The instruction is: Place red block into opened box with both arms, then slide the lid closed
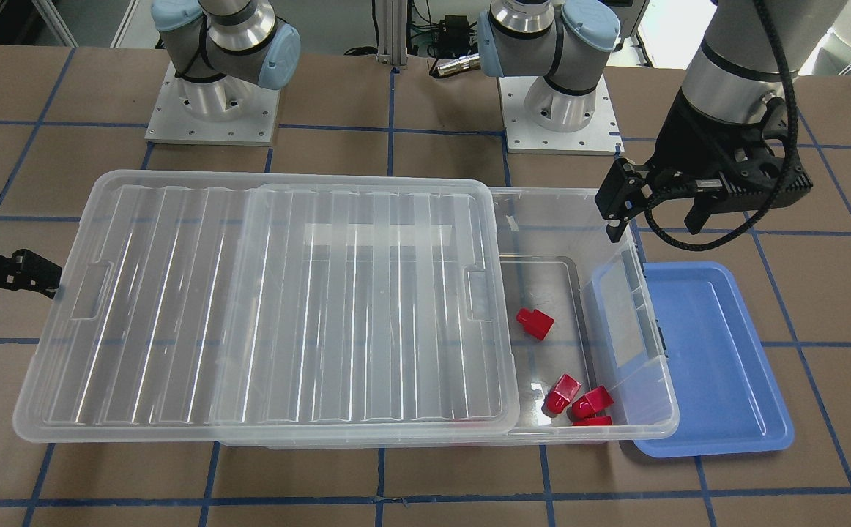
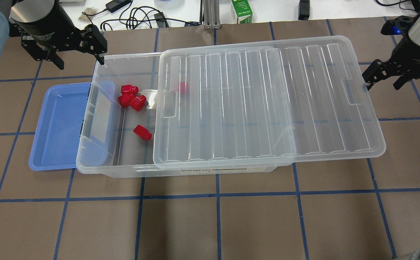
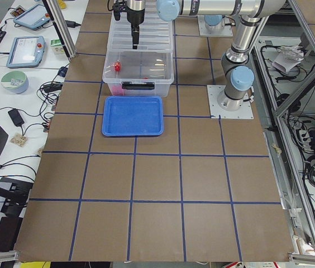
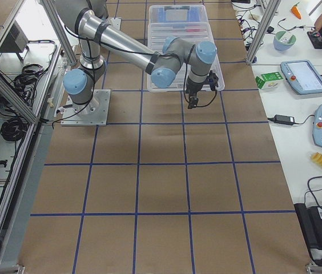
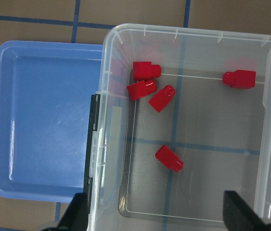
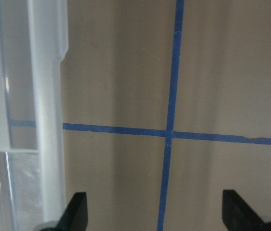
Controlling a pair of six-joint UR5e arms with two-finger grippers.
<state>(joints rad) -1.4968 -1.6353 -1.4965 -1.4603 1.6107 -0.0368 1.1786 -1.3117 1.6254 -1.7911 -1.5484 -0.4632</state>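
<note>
Several red blocks lie inside the clear box (image 2: pixel 130 56) at its uncovered left end. One red block (image 2: pixel 142 132) lies alone; three more (image 2: pixel 129 96) are clustered in the far corner, and another (image 2: pixel 183 87) shows through the lid. The ribbed clear lid (image 2: pixel 268 104) rests on the box, slid to the right so it overhangs that end. My left gripper (image 2: pixel 80 56) hovers open and empty above the box's far left corner, looking down on the blocks (image 5: pixel 169 158). Open and empty too, my right gripper (image 2: pixel 385 78) hangs just beyond the lid's right end.
A shallow blue tray (image 2: pixel 56 126) sits against the box's left end, partly tucked under it. The two arm bases (image 1: pixel 213 110) (image 1: pixel 557 110) stand on the near side of the box. Cables and a green carton (image 2: pixel 241 11) lie past the table's far edge.
</note>
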